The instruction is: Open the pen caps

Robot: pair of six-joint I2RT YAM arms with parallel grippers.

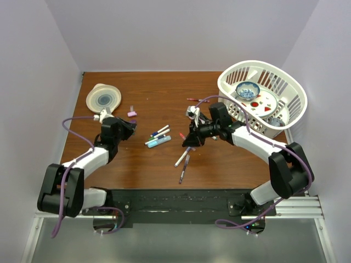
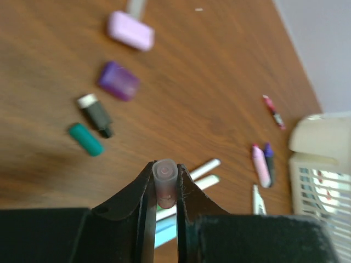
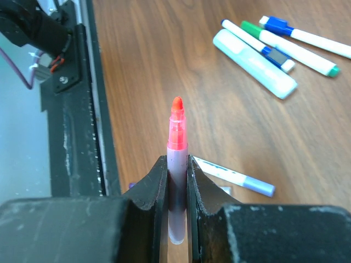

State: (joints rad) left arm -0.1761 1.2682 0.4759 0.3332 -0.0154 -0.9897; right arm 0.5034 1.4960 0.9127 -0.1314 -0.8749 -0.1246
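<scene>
From above, the left gripper [image 1: 129, 127] is seen over the left part of the table [image 1: 164, 93] and the right gripper [image 1: 191, 138] near the middle. Loose pens [image 1: 159, 137] lie between them, and a white basket [image 1: 262, 74] stands at the far right.

In the left wrist view, a pale pink cap [image 2: 164, 177] is pinched between the jaws. Lilac, purple, black and teal pen caps [image 2: 118, 81] lie scattered beyond.

In the right wrist view, an uncapped pen [image 3: 176, 129] is clamped between the jaws, its orange tip bare. A teal highlighter [image 3: 254, 63] lies to the far right.

Setting: laboratory test cell.
Evidence: plain white partition walls [image 1: 181, 33]; wooden worktop [image 1: 159, 87]; black mounting rail [image 1: 175, 200] on aluminium frame [image 1: 301, 205].
</scene>
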